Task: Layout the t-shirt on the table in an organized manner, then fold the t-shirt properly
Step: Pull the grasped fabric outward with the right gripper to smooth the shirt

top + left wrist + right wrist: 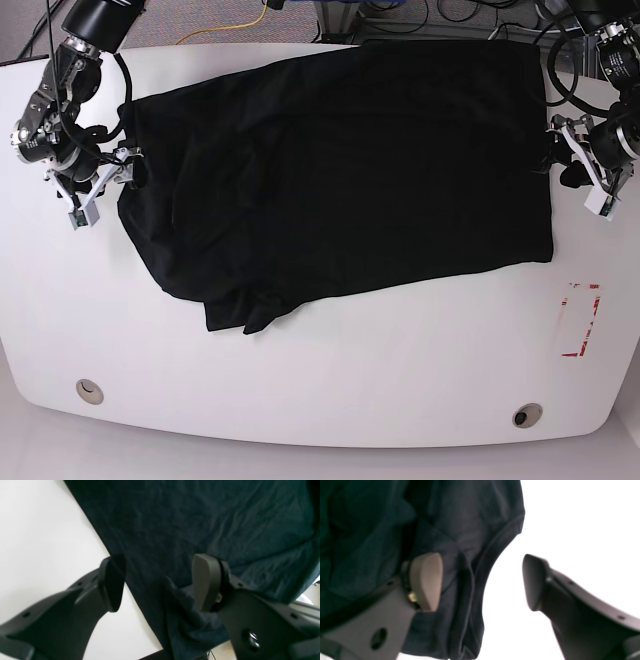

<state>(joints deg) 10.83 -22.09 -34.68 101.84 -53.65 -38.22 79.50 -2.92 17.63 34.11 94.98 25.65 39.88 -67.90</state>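
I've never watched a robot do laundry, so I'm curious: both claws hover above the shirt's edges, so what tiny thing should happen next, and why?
Probably both should come down to the shirt. The left gripper and right gripper each stand open well above an edge of the t-shirt, with no fabric between the pads. The shirt lies rumpled and skewed on the table, so gripping both sides would let them pull it straight.
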